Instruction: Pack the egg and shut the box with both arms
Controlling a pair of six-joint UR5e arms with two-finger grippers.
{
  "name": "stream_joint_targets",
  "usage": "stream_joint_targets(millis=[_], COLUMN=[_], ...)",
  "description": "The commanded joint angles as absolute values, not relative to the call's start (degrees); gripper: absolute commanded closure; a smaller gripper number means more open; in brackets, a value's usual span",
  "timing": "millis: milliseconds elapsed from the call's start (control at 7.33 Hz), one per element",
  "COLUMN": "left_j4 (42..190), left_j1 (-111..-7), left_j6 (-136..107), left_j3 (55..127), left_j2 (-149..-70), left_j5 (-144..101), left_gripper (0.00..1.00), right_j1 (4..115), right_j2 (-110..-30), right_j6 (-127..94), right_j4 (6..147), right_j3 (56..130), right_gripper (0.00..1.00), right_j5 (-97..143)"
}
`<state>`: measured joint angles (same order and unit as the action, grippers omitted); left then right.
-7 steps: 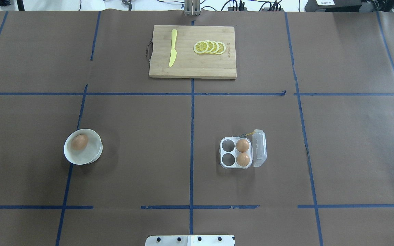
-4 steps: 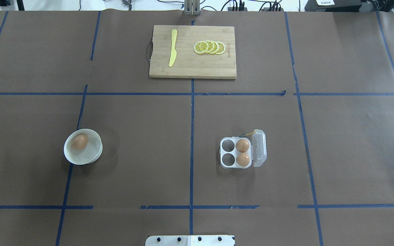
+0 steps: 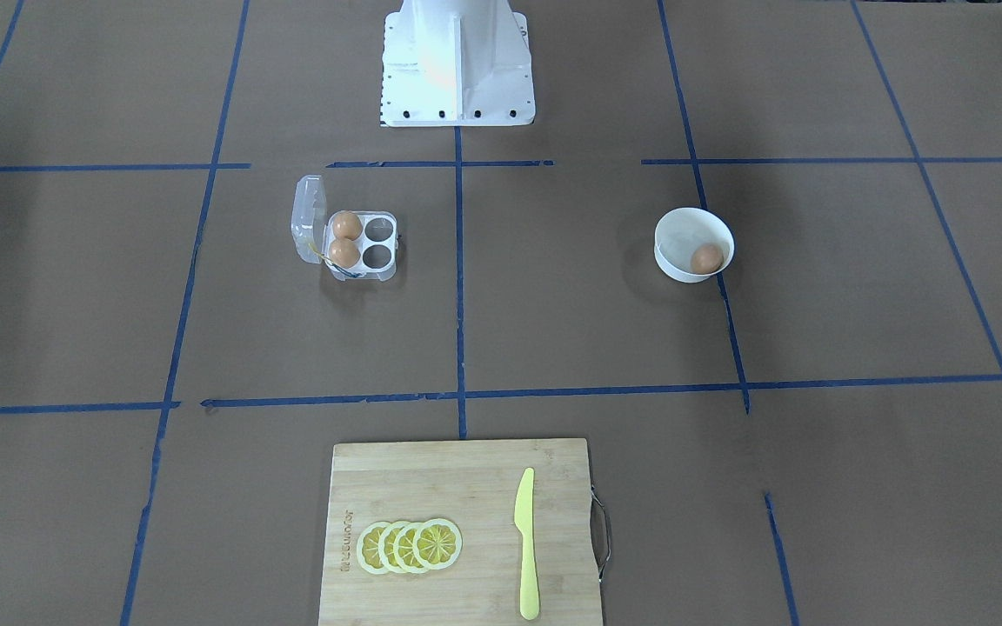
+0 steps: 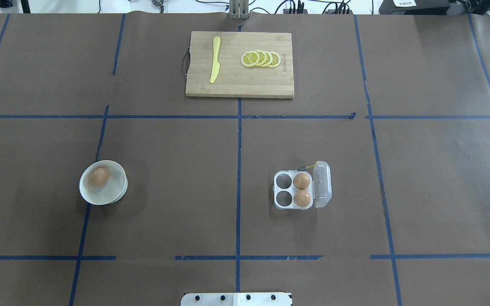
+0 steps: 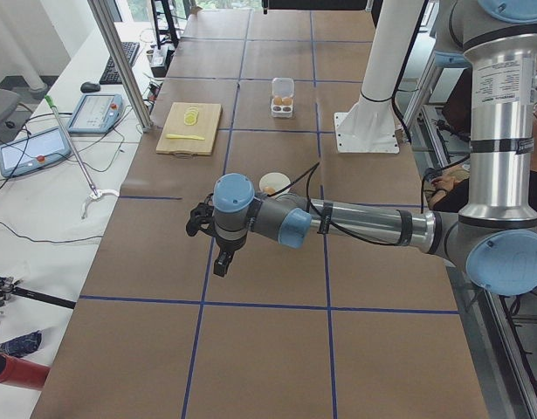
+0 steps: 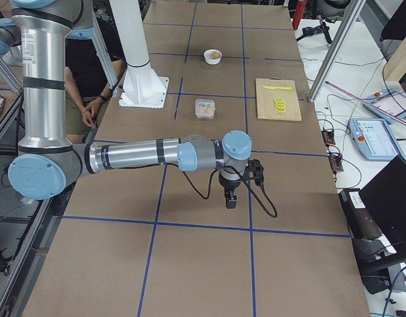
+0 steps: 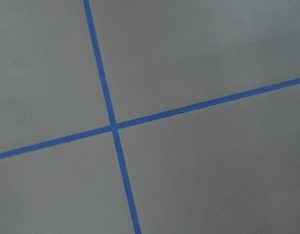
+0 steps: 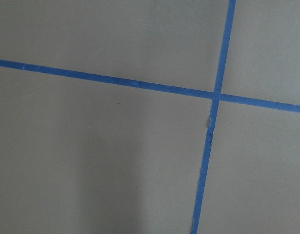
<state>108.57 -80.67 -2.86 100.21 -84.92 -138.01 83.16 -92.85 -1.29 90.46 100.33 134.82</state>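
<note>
Egg (image 4: 99, 177): small, smooth, orange-brown; lies loose in the white bowl (image 4: 117, 194), well apart from the left gripper (image 5: 224, 262), inward of it along the table
Egg handling: judged light, rigid, slick and easily cracked; likely to roll in the bowl; best pinched from above across its narrow middle, with little force
Box (image 4: 275, 190): clear four-cell case, well apart from the right gripper (image 6: 230, 198); lid (image 4: 323, 185) open on the side facing that gripper
Cells: two by the lid hold packed eggs (image 4: 301, 181); two stand free
Box handling: thin, light plastic, apt to slide; press the lid's free edge while the other arm steadies the base
Grippers: both hang over bare table; whether their fingers are apart or together cannot be told
Beyond: cutting board (image 4: 236, 87), far from both grippers
</note>
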Motion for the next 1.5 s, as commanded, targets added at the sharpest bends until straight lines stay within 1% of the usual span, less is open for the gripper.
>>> stream_joint_targets(millis=[0,136,273,409,682,818,955,1091,1227,1364], left_j4=[117.0,117.8,117.7,117.6,116.6,115.5,112.0,107.1,105.7,105.1], left_j1=[-71.6,-66.9,-59.7,-54.6,-37.8,-34.4,-33.1,-32.4,-32.3,-31.9], left_j6=[-12.0,-17.7,-22.5,-23.3,-35.5,-37.4,-37.6,-37.6,-37.6,-37.6], left_j3=[103.2,107.8,112.2,115.5,118.0,118.0,118.7,118.8,119.0,118.1], left_j2=[-84.2,-84.3,-84.5,-84.6,-85.5,-85.5,-86.2,-88.3,-89.6,-91.2], left_j5=[-139.0,-138.8,-135.1,-130.6,-111.6,-108.5,-107.2,-105.2,-104.3,-104.2], left_gripper=[0.00,0.00,0.01,0.01,0.01,0.01,0.03,0.07,0.18,0.18], right_j1=[83.1,83.1,83.1,83.1,83.1,83.0,83.0,83.1,83.0,83.0], right_j2=[-92.9,-92.9,-93.0,-92.9,-92.7,-92.7,-92.7,-92.8,-92.9,-92.9], right_j6=[-1.5,-1.4,-1.3,-1.3,-1.4,-1.4,-1.4,-1.5,-1.4,-1.4], right_j4=[90.1,89.7,89.0,88.9,88.9,88.9,88.9,88.9,89.0,88.9], right_j3=[100.5,100.3,100.3,100.3,100.2,100.1,100.1,100.1,99.9,99.4], right_gripper=[0.00,0.00,0.00,0.00,0.00,0.00,0.00,0.00,0.00,0.00], right_j5=[135.3,135.4,135.4,135.4,135.4,135.4,135.4,135.4,135.4,135.4])
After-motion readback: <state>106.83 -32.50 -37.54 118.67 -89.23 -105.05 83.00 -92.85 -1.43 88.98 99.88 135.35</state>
